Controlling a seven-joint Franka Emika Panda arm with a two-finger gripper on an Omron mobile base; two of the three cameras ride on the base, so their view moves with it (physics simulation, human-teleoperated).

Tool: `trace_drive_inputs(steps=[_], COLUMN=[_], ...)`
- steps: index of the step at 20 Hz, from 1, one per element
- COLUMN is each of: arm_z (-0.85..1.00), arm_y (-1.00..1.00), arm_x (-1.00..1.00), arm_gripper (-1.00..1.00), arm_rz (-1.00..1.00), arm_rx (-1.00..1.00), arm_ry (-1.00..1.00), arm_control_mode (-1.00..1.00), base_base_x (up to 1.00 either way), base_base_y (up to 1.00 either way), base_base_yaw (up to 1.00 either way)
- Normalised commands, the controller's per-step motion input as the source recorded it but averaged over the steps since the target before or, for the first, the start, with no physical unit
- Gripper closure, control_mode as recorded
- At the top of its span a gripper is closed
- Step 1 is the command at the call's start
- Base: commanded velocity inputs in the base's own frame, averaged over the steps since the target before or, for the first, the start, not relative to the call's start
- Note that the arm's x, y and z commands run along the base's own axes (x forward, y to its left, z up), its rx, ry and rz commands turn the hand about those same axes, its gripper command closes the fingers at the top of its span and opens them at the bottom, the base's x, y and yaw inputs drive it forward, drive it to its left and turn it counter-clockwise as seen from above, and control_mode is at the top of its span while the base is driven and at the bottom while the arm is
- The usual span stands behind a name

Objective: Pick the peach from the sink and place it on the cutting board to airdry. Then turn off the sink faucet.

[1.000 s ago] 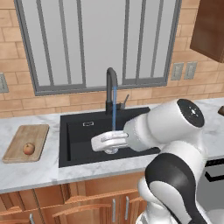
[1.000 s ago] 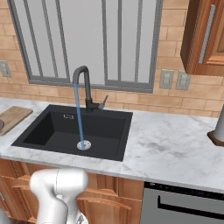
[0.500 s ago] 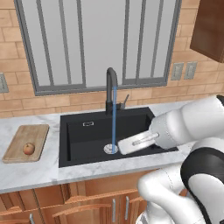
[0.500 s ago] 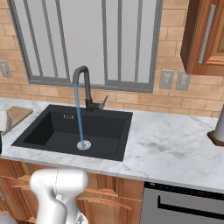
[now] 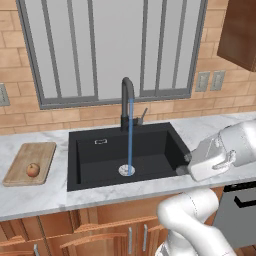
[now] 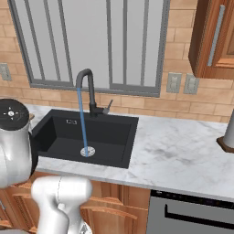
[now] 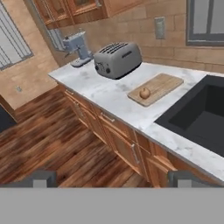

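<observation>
The arm reaches over the sink's (image 5: 172, 142) right edge, hand turned sideways toward the left. The gripper (image 7: 111, 179) is open and empty, tips wide apart. Water runs from the faucet (image 5: 127, 102). Well left of the hand, the peach (image 5: 33, 170) sits on the board (image 5: 37, 156).

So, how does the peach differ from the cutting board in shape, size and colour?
The peach is small and round; the cutting board is flat, rectangular with rounded corners, and far larger. The peach is orange-red, while the cutting board is light brown with visible wood grain. The peach sits on top, near one end of the cutting board, which lies flat on the counter left of the sink. Both are warm in colour.
</observation>
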Motion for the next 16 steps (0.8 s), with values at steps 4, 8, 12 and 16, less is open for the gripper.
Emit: trace_drive_inputs(steps=[4, 8, 12, 16], arm_z=[0.00, -0.03, -0.10, -0.19], arm_y=[-0.61, -0.54, -0.46, -0.44], arm_x=[-0.17, -0.04, 0.00, 0.00], arm_gripper=[-1.00, -1.00, -1.00, -1.00], arm_rz=[0.20, 0.21, 0.24, 0.24], arm_rx=[0.12, 0.15, 0.13, 0.12], arm_ry=[-0.03, 0.00, 0.00, -0.01], arm_control_mode=[-1.00, -1.00, -1.00, -1.00], base_base_x=[0.00, 0.00, 0.00, 0.00], base_base_y=[0.00, 0.00, 0.00, 0.00], base_base_yaw=[0.00, 0.00, 0.00, 0.00])
